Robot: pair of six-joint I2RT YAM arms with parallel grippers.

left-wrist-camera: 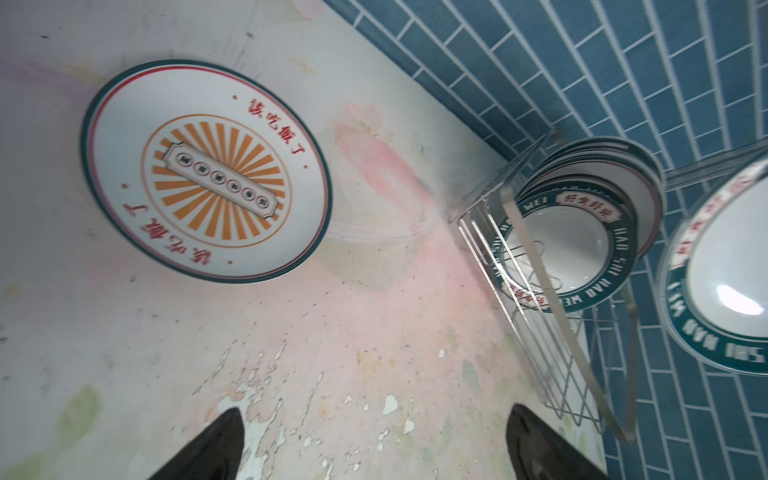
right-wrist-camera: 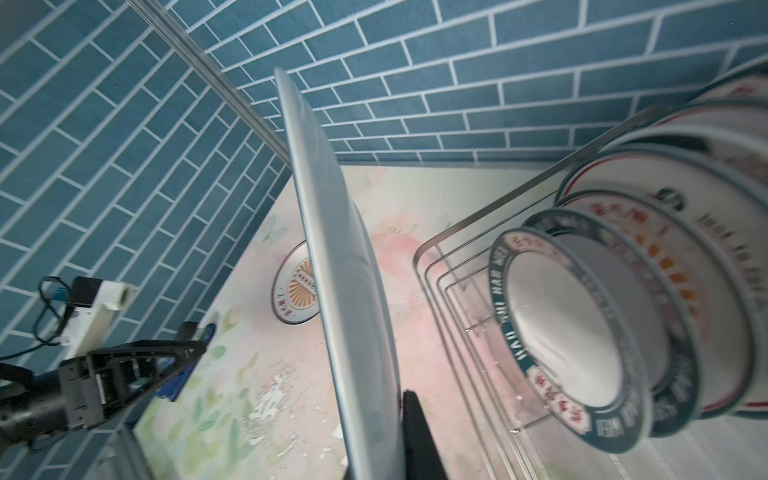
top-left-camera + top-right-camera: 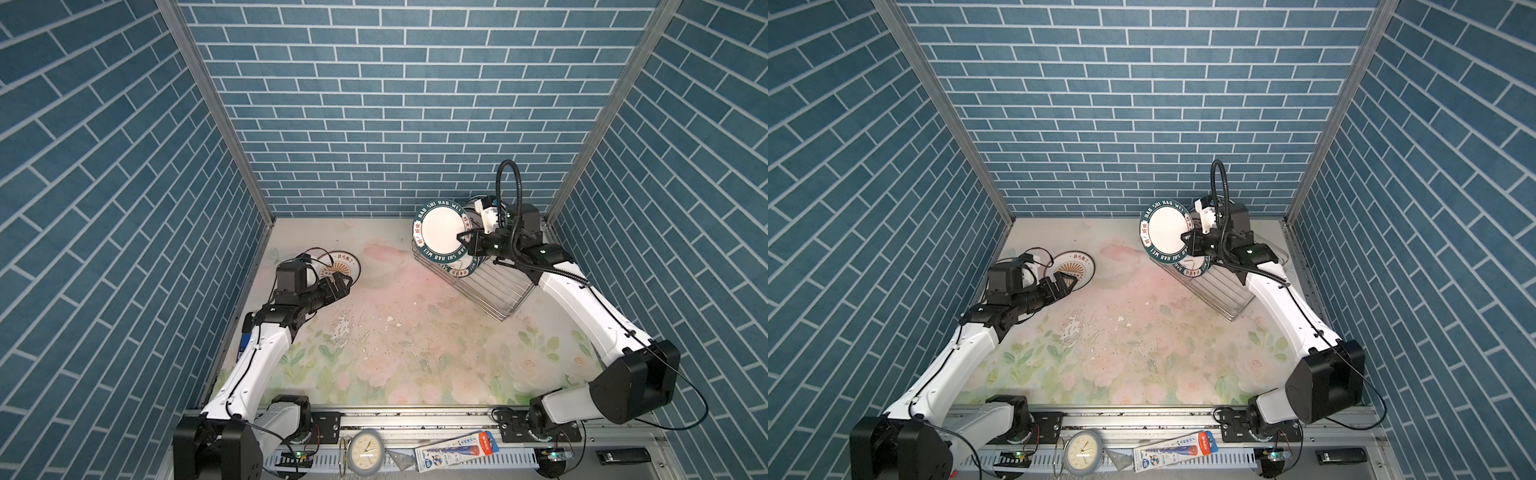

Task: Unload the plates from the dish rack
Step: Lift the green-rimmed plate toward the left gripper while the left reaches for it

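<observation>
My right gripper [image 3: 463, 240] [image 3: 1185, 240] is shut on the rim of a white plate with a dark green lettered rim [image 3: 438, 235] [image 3: 1165, 232]. It holds that plate upright above the far-left end of the dish rack [image 3: 505, 297] [image 3: 1229, 299]. In the right wrist view this plate [image 2: 345, 270] shows edge-on, with one black finger [image 2: 415, 428] against it. Several plates [image 2: 582, 332] [image 1: 573, 249] stand in the rack [image 2: 440, 266]. An orange sunburst plate [image 3: 338, 268] [image 1: 208, 174] lies flat on the table at the left. Beside it my left gripper [image 3: 347, 286] [image 1: 376, 409] is open with nothing in it.
Blue tiled walls close in the floral table [image 3: 395, 332] on three sides, and the rack stands in the far right corner. A worn, flaking patch [image 3: 345, 328] marks the table's middle. On the front rail lie a small grey clock [image 3: 365, 453] and a packaged item [image 3: 455, 451].
</observation>
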